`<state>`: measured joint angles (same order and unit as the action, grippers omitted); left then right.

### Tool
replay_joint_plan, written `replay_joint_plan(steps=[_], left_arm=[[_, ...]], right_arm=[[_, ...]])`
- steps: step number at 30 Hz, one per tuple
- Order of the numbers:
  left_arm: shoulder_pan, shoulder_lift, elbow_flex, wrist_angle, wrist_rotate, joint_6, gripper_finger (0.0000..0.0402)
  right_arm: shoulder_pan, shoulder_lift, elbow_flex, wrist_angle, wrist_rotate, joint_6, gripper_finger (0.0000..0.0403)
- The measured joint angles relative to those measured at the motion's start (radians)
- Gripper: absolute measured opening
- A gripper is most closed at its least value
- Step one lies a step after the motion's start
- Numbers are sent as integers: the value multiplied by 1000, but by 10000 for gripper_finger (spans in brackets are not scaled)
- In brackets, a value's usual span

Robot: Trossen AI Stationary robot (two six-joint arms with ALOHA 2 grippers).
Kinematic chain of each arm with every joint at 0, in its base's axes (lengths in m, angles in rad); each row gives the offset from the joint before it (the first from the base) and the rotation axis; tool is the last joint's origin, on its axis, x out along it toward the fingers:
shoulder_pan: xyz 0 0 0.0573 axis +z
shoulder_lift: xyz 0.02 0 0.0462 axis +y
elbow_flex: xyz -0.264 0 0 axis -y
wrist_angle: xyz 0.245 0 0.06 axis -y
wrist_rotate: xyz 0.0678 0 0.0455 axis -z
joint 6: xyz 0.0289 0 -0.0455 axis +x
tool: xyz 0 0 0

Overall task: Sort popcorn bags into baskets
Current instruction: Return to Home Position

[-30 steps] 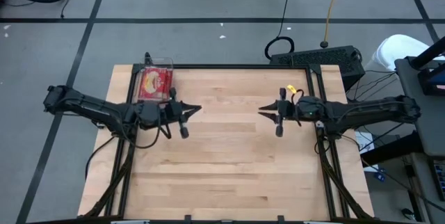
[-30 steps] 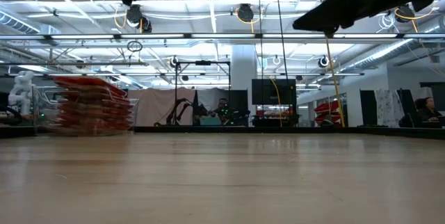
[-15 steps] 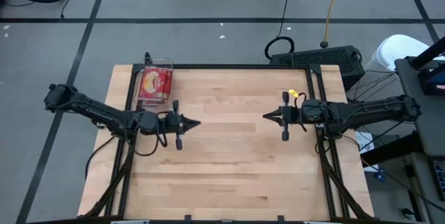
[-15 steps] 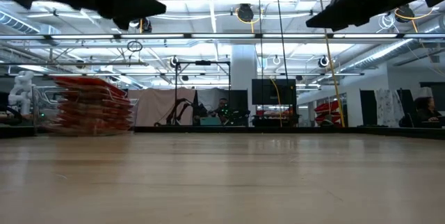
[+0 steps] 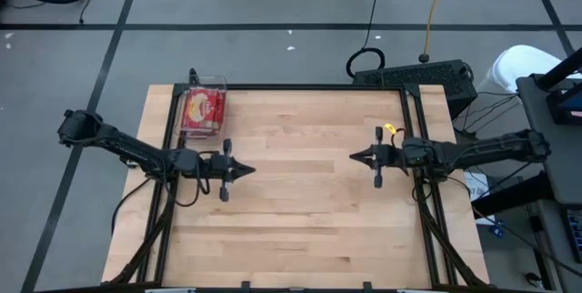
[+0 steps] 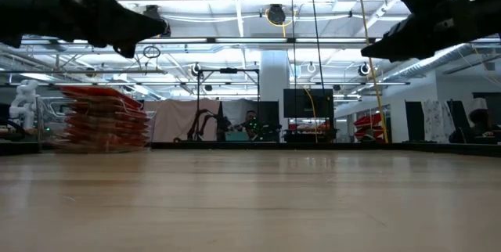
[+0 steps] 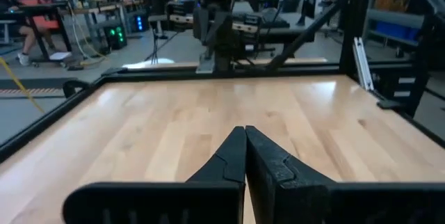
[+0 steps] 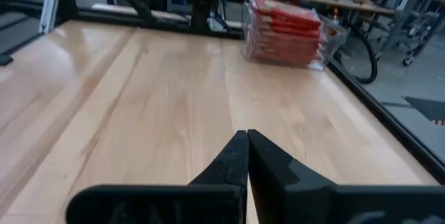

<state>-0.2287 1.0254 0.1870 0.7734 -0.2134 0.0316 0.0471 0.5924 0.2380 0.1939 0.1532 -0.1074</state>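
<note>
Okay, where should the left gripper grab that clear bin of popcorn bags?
Probably the rim of the clear bin, on the side facing the open table, left gripper coming from above: the popcorn bags stacked inside leave only thin walls free.

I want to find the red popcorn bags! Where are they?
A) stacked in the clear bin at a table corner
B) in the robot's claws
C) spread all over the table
A: the popcorn bags sit stacked in the clear bin at the corner on the left arm's side; the left gripper and right gripper hold nothing.
</note>
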Motion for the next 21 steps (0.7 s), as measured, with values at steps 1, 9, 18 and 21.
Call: replay_joint_plan(steps=[1, 9, 18, 21], left_arm=[[0, 0, -15, 25, 0, 0, 6], [0, -1, -106, 166, 34, -8, 5], [0, -5, -178, 261, 41, 13, 6], [0, -13, -178, 270, 55, 36, 9]], right_arm=[[0, -16, -14, 12, 0, -1, 1], [0, -151, -94, 20, 1, -31, 0], [-1, -286, -163, 19, 2, -33, 0], [-6, -318, -174, 18, 2, -37, 0]])
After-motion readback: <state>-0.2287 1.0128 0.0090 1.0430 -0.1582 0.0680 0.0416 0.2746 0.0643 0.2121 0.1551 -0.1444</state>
